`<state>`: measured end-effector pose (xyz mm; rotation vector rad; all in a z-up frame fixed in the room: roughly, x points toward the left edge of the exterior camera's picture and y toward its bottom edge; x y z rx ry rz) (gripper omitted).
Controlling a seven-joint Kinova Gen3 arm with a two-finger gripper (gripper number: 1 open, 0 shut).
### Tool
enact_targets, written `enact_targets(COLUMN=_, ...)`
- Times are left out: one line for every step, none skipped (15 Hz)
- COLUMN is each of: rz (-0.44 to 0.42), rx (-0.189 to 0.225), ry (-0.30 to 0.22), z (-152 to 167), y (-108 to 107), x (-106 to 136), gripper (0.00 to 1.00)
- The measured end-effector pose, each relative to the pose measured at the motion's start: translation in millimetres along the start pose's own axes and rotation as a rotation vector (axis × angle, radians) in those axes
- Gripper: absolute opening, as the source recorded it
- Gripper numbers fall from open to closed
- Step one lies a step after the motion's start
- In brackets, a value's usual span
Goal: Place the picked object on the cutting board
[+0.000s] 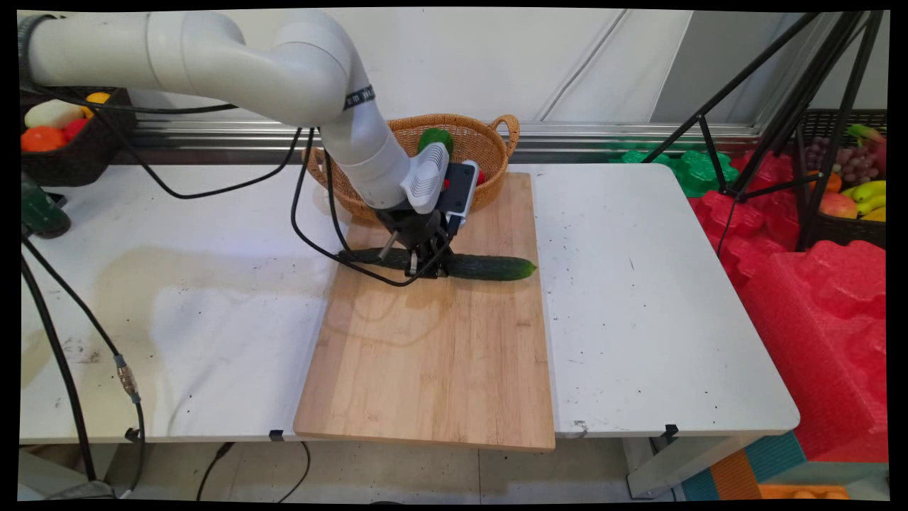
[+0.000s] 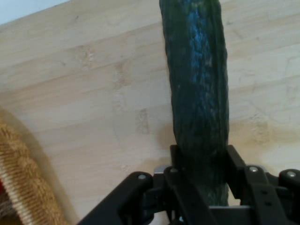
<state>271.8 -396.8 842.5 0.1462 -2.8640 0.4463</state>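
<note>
The gripper [image 1: 423,266] is down on the wooden board [image 1: 433,355], its fingers [image 2: 236,164] closed on either side of a dark green cucumber [image 1: 489,267] near its middle. The cucumber lies crosswise on the far part of the board, which rests on the white bench [image 1: 638,298]. Just behind the gripper, a wicker basket [image 1: 489,152] holding green and red things touches the board's far edge.

The pincer [image 1: 425,268] is clamped around a dark green cucumber [image 1: 489,267] laid across the far part of a wooden cutting board [image 1: 433,355], with a wicker basket [image 1: 475,145] parked at the surface's [image 1: 638,298] far edge.
</note>
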Motion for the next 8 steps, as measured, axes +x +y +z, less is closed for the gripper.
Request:
enact_targets(rz=0.006, rx=-0.005, ry=-0.003, z=4.0, y=-0.9, x=0.3, gripper=0.00)
enact_targets(rz=0.012, rx=-0.009, ry=-0.005, z=7.0, y=-1.8, x=0.6, gripper=0.00)
enact_targets(rz=0.017, rx=-0.012, ry=-0.007, z=9.9, y=-2.5, x=0.9, gripper=1.00)
enact_targets(rz=0.021, rx=-0.013, ry=-0.008, z=11.6, y=-3.1, x=1.1, gripper=1.00)
enact_targets(rz=0.023, rx=-0.014, ry=-0.008, z=12.4, y=-3.4, x=1.2, gripper=1.00)
enact_targets(rz=0.027, rx=-0.014, ry=-0.008, z=13.2, y=-3.7, x=1.4, gripper=1.00)
enact_targets(rz=0.029, rx=-0.012, ry=-0.008, z=13.3, y=-3.9, x=1.7, gripper=1.00)
enact_targets(rz=0.028, rx=-0.011, ry=-0.006, z=13.1, y=-4.0, x=1.8, gripper=1.00)
